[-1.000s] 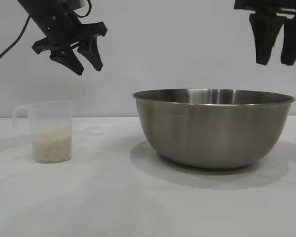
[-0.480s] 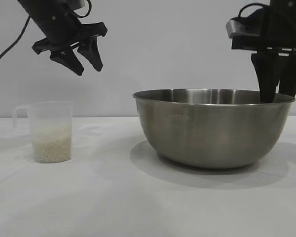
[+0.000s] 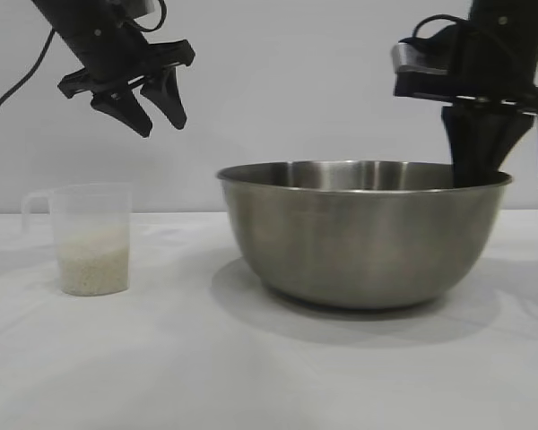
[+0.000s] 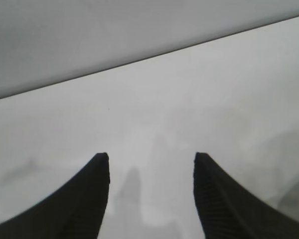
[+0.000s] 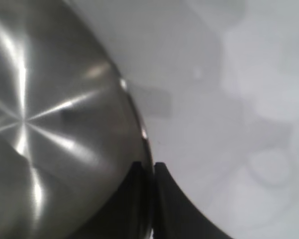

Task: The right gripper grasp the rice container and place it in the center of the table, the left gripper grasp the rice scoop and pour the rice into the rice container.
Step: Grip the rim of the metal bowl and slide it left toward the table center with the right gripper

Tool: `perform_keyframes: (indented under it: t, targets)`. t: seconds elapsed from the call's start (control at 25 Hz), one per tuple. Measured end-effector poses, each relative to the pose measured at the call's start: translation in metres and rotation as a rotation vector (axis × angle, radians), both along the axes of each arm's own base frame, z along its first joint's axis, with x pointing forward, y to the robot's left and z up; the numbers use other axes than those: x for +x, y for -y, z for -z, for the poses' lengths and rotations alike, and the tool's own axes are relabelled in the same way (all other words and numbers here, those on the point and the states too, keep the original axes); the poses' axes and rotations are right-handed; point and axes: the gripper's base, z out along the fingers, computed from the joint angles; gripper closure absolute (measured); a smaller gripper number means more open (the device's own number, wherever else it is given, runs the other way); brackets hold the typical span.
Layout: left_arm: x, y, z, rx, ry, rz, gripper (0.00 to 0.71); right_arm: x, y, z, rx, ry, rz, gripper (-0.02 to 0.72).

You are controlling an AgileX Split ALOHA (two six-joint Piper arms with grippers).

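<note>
Rice container (image 3: 363, 237) has shifted left toward table (image 3: 251, 376) center since a moment ago: your right gripper (image 5: 153, 172) came down and clamped its right-hand rim (one finger inside, one outside). So the drag is underway. Bare tabletop separates it from the rice scoop (image 3: 90, 237); left gripper (image 3: 148, 103) hangs half-open above the scoop, holding nothing.

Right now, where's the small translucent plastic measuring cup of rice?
In the exterior view, the translucent plastic measuring cup stands upright at the white table's left, apart from the steel bowl.
</note>
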Motion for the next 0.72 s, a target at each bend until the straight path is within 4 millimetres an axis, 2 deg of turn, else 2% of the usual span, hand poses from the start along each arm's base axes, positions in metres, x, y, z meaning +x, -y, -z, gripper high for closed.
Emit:
perform_keyframes:
  t: [0.24,0.28,0.32,0.44,0.52,0.56,0.68,0.72]
  targets:
    - [0.000,0.000,0.000,0.000,0.000,0.000,0.380,-0.004,-0.017,0.001,0.022,0.009,-0.026,0.703]
    - [0.000,0.000,0.000,0.000,0.000,0.000,0.380,-0.004,-0.017,0.002,0.022,0.008,-0.026,0.653]
    - [0.000,0.000,0.000,0.000,0.000,0.000,0.380,-0.004,-0.017,0.002,0.022,0.009,-0.028,0.653]
    - [0.000,0.000,0.000,0.000,0.000,0.000,0.380,-0.004,-0.017,-0.002,0.030,0.034,-0.025,0.479]
    - [0.000,0.000,0.000,0.000,0.000,0.000,0.380,-0.005,-0.016,-0.016,0.040,0.077,-0.032,0.374]
    - [0.000,0.000,0.000,0.000,0.000,0.000,0.380,-0.007,-0.016,-0.027,0.049,0.112,-0.046,0.353]
    - [0.000,0.000,0.000,0.000,0.000,0.000,0.380,-0.017,-0.011,-0.055,0.081,0.234,-0.073,0.360]
    - [0.000,0.000,0.000,0.000,0.000,0.000,0.380,-0.023,-0.009,-0.061,0.091,0.274,-0.076,0.319]
